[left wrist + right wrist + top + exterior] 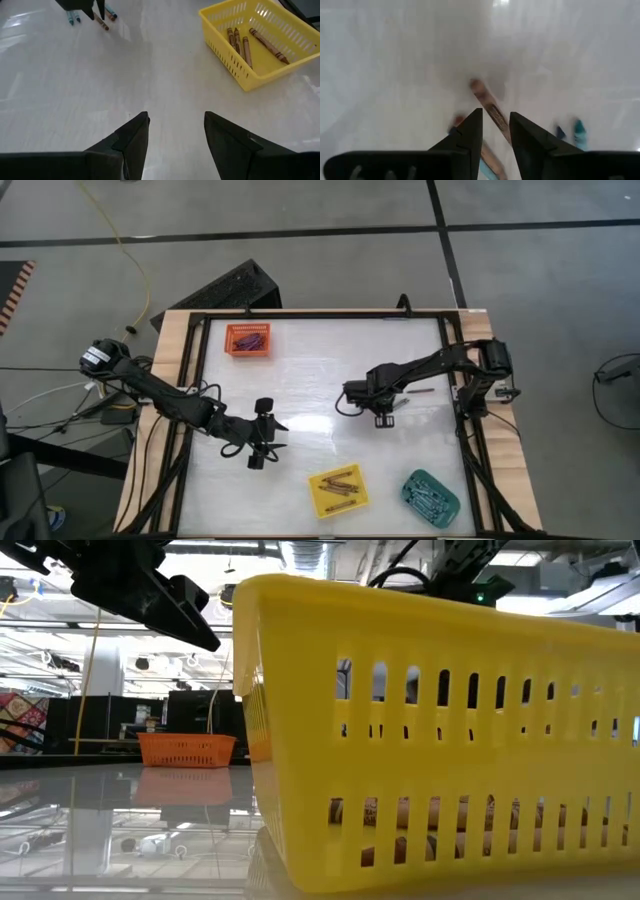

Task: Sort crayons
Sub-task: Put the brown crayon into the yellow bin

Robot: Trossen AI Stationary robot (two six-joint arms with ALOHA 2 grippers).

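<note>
Yellow tray (440, 730) fills the near view. Right tool (496, 131), part-open, hangs over a brownish crayon (487, 105), seemingly lengthwise between its fingers; left tool (176, 132) waits open.

From above you look straight down on the whole counter (300, 380). Your low camera sits at counter height, pressed close to the yellow tray (440, 730), facing the orange tray (187, 749) across the surface. Your left wrist camera looks past its own fingers (132, 137) toward that yellow tray; your right wrist camera hangs close over the counter.
</note>
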